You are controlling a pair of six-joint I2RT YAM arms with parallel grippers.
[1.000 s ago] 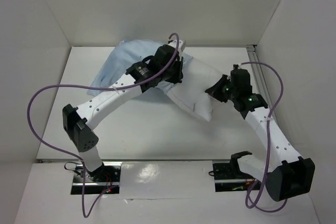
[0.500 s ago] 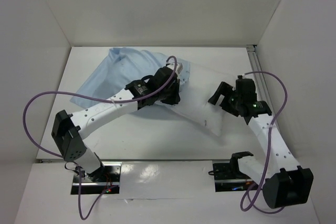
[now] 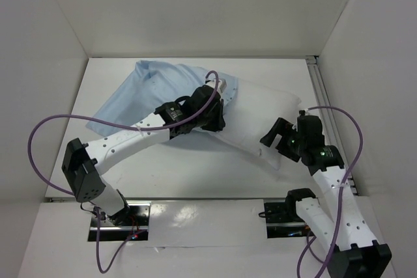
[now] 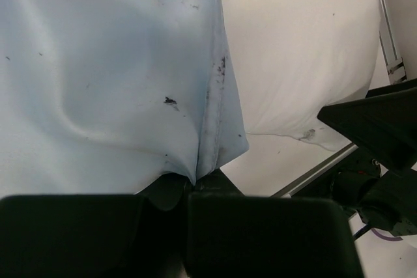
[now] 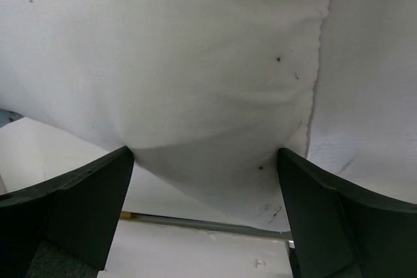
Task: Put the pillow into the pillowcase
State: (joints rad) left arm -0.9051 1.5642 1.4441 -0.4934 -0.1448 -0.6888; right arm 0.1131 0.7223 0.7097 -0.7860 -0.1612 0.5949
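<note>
The plump white pillow (image 3: pixel 260 112) slopes over the table, centre right, its left end held up with the pillowcase. At back left, the pale blue pillowcase (image 3: pixel 146 89) is spread out with its right edge over the pillow's left end. My left gripper (image 3: pixel 218 107) is shut on that speckled hem (image 4: pixel 212 128), pinching it at the jaws (image 4: pixel 195 183). The right gripper (image 3: pixel 277 138) stands open at the pillow's near right corner. In the right wrist view that corner (image 5: pixel 208 96) bulges between the wide-spread fingers (image 5: pixel 88 203).
A metal rail (image 3: pixel 319 89) runs along the right edge of the white table (image 3: pixel 189 167). White walls close in the back and both sides. Purple cables (image 3: pixel 52 128) loop off both arms.
The right gripper has opened, released the pillow and drawn back toward the near edge. The pillow's right end has sunk, its left end still held up. The left gripper has pulled the pillowcase edge slightly nearer.
</note>
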